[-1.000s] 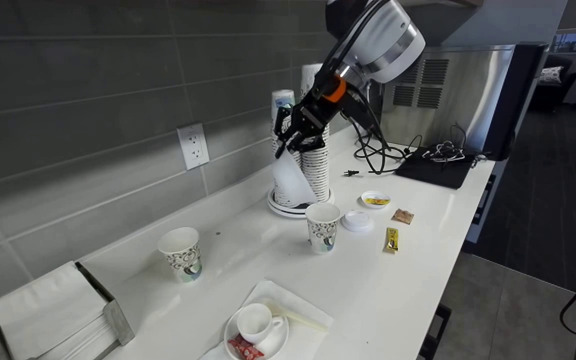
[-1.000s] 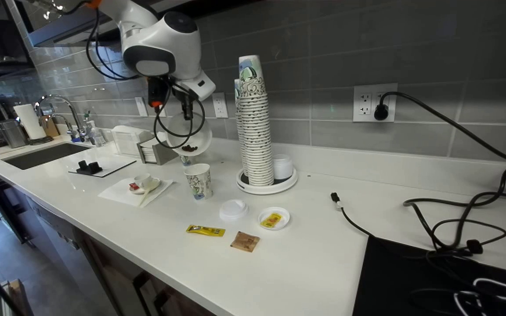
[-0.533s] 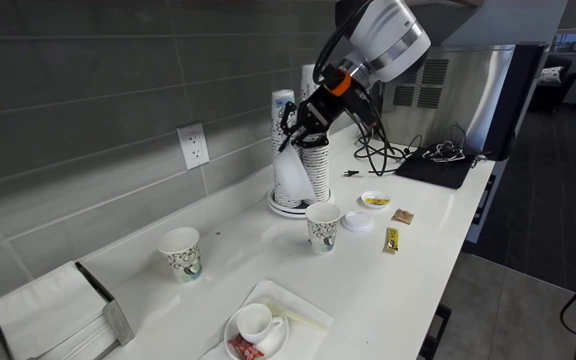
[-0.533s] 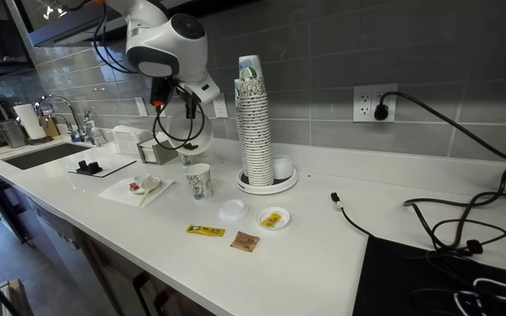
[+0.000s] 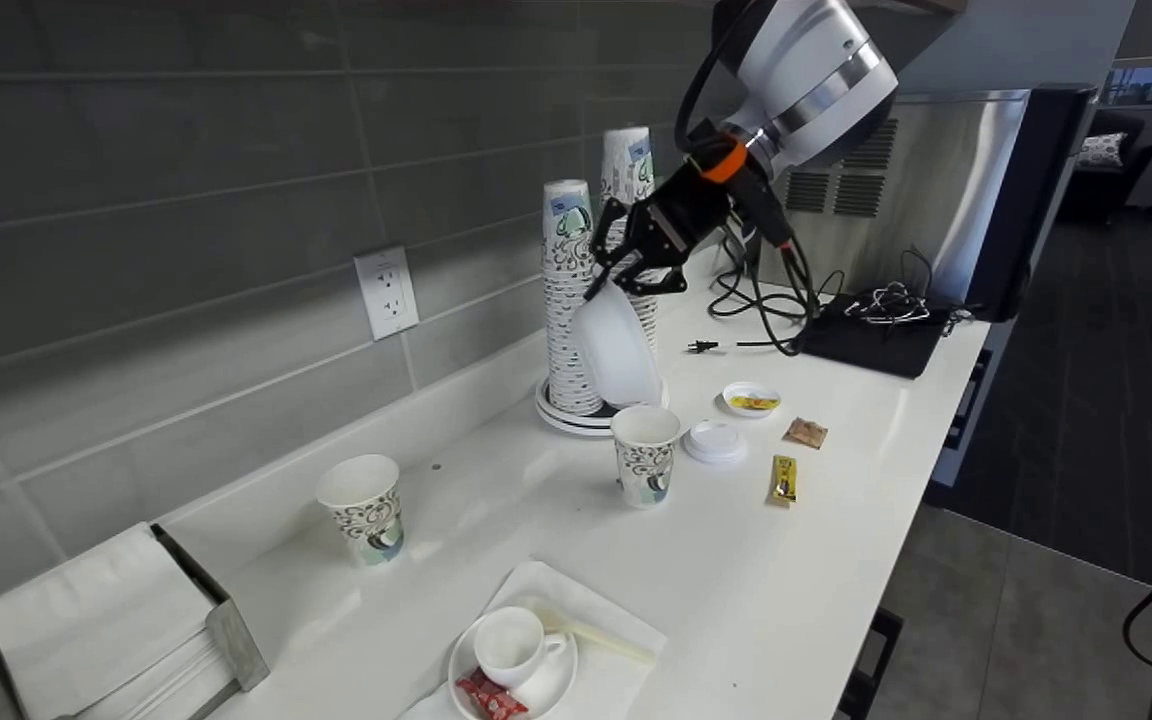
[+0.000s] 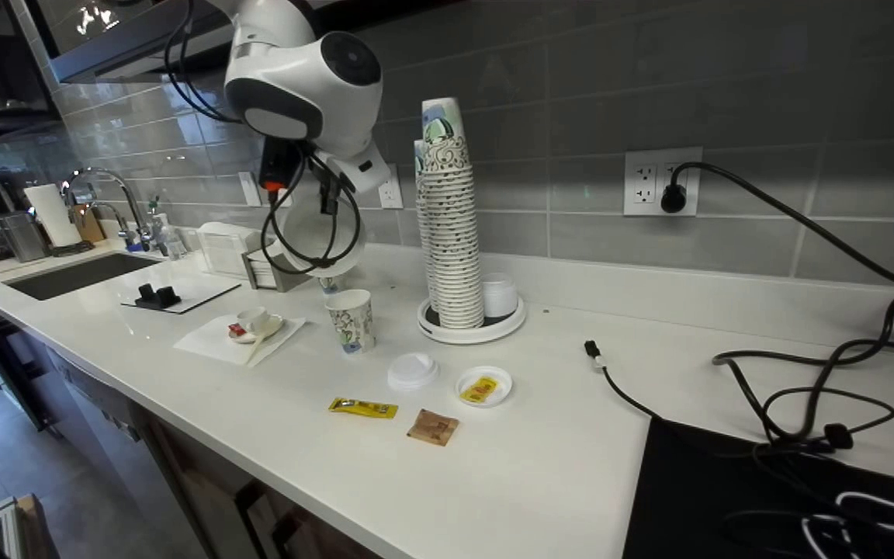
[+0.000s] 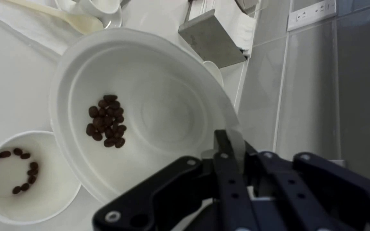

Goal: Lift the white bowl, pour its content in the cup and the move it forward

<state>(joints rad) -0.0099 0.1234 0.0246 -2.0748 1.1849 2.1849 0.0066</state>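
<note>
The white bowl (image 5: 619, 350) is tilted steeply in the air. My gripper (image 5: 600, 284) is shut on its upper rim; both fingers pinch the rim in the wrist view (image 7: 231, 144). A clump of dark brown beans (image 7: 107, 121) lies inside the bowl (image 7: 172, 77), toward its lower side. The white cup (image 5: 646, 455) with dark print stands upright on the counter. The bowl's low edge is above and behind it in an exterior view. In the wrist view the cup (image 7: 56, 170) is beside the bowl's lower edge and holds several beans. Cables partly cover the bowl (image 6: 338, 221).
A second printed cup (image 5: 364, 510) stands near the wall. Tall cup stacks (image 6: 451, 233) on a round tray are close to the bowl. A saucer with a small cup (image 5: 511, 645), a napkin holder (image 5: 236, 640), a lid (image 6: 414, 371) and sachets (image 6: 433, 427) lie around.
In an exterior view, the gripper and bowl have moved rightward. The bowl has turned and more of its outer side shows. The standing cup has not moved.
</note>
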